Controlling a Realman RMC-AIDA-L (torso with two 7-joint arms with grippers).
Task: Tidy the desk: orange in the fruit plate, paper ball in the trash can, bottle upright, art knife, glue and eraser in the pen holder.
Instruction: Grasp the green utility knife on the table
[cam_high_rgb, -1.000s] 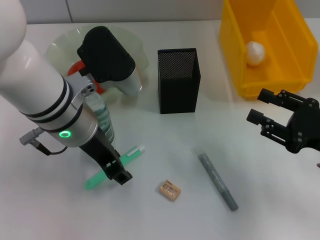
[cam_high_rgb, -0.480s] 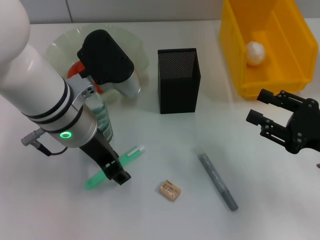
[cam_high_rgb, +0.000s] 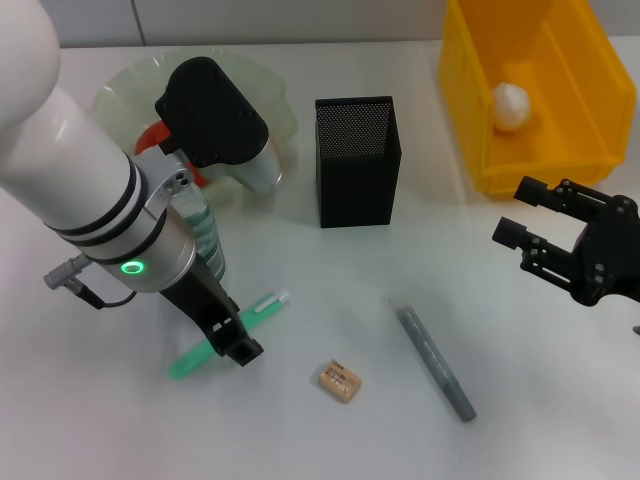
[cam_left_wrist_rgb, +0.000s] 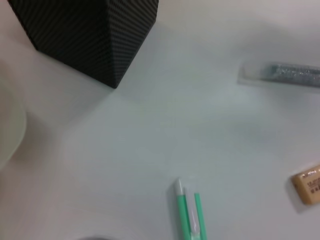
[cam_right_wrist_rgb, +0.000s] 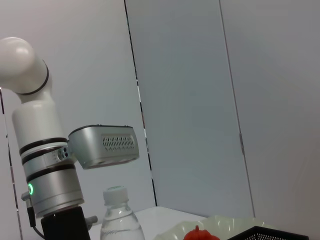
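Note:
My left gripper hangs low over the green glue, which lies on the table and also shows in the left wrist view. The bottle stands upright behind my left arm. The orange lies in the fruit plate, mostly hidden by the arm. The eraser and the art knife lie on the table in front of the pen holder. The paper ball is in the trash can. My right gripper is open and empty, at the right below the trash can.
The left wrist view shows the pen holder, the art knife and the eraser. The right wrist view shows the bottle, the orange and my left arm before a grey wall.
My left arm has shifted very slightly above the glue. Nothing else has moved.

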